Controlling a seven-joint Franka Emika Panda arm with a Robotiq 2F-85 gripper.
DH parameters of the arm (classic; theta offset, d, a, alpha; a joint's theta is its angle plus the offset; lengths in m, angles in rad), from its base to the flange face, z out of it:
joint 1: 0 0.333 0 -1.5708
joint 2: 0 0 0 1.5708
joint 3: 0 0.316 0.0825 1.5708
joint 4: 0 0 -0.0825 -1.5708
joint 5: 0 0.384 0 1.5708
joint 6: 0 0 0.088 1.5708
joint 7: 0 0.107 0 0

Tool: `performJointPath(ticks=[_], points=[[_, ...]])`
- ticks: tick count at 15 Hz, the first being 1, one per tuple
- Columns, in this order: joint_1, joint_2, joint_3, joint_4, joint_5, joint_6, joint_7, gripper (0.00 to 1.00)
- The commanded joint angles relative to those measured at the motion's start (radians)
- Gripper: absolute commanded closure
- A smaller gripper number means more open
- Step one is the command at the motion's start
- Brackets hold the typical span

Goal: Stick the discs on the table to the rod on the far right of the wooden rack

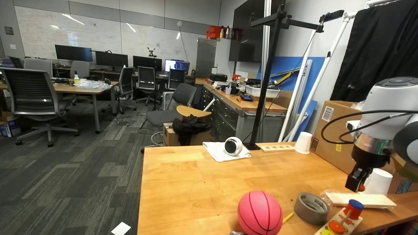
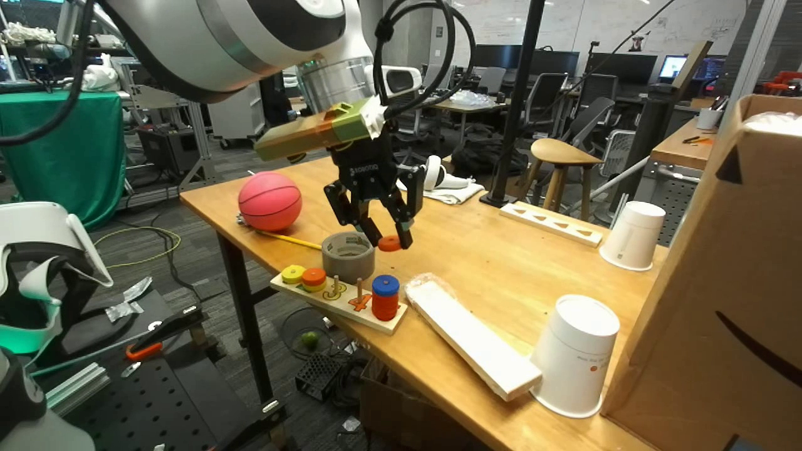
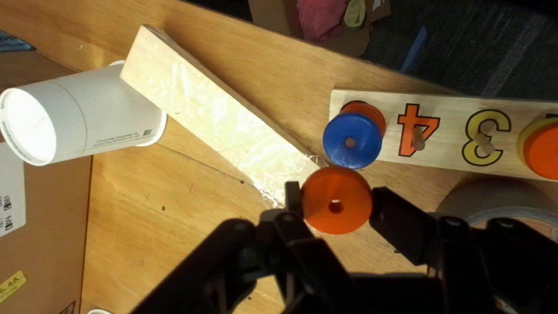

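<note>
Wrist view. Your jaws are clenched on an orange flat round disc (image 3: 338, 189) with a central hole, one on each side of its rim. Near it, a stack of red-orange discs (image 3: 375, 115) capped by a blue flat round disc (image 3: 352, 127) stands at the end of a low, numbered light-wood rack (image 3: 451, 131); take the largely hidden rod beneath as your likely target. Line up the orange hole with the blue one before you descend. The held disc looks smooth and evenly bright.

In an exterior view, the held disc hangs above the smooth light-brown wooden worktop (image 2: 489, 269), beyond the stack and near a grey roll of tape (image 2: 349, 263). The next move seems to call for a level carry, high enough to clear the blue cap, then a straight descent; part the jaws only when the disc sits flat. No bare rod shows above the blue disc, so yours may seat shallowly and slide. From here it appears thin, red-orange and nearly level.

In an exterior view, a black fingertip (image 1: 353, 183) covers most of the held disc, leaving an orange sliver visible. Check height here, alignment in the wrist view.
</note>
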Motion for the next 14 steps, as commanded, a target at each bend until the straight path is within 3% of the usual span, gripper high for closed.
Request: performJointPath(ticks=[1, 14], points=[[-0.021, 0.018, 0.017, 0.000, 0.016, 0.041, -0.012, 0.74], [-0.044, 0.112, 0.002, 0.000, 0.013, 0.072, -0.018, 0.74]])
